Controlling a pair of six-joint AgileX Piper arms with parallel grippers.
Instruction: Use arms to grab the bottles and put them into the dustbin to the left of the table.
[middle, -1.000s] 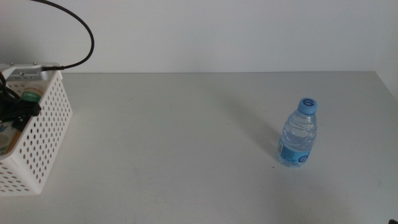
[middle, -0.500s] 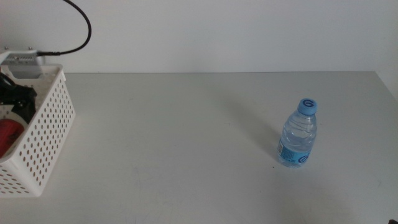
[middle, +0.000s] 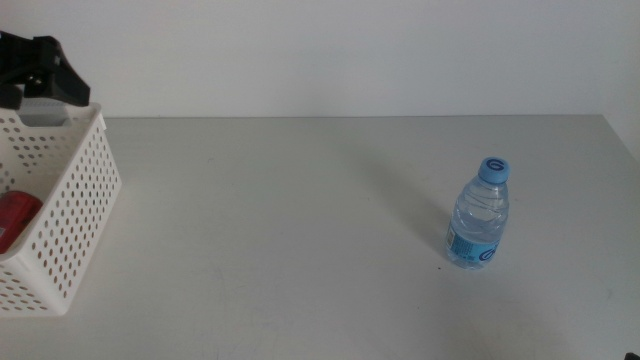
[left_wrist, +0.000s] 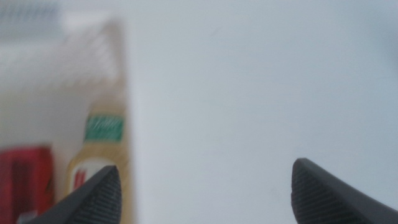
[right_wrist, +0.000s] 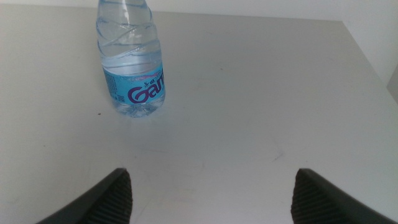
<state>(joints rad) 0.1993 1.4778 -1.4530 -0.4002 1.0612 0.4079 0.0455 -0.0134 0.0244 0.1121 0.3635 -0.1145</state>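
A bare test-bench setting: plain grey table (middle: 300, 220) against a blank white wall (middle: 350, 50).

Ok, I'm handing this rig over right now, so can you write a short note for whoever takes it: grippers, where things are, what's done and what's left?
Left gripper: jaws open, empty, above the basket at the table's left end.
Right gripper: jaws open, empty, waiting near the water bottle.
Done: the tea bottle and the red can lie in the basket.
Left: the water bottle stands upright on the table's right side, untouched; grab it and drop it into the basket.
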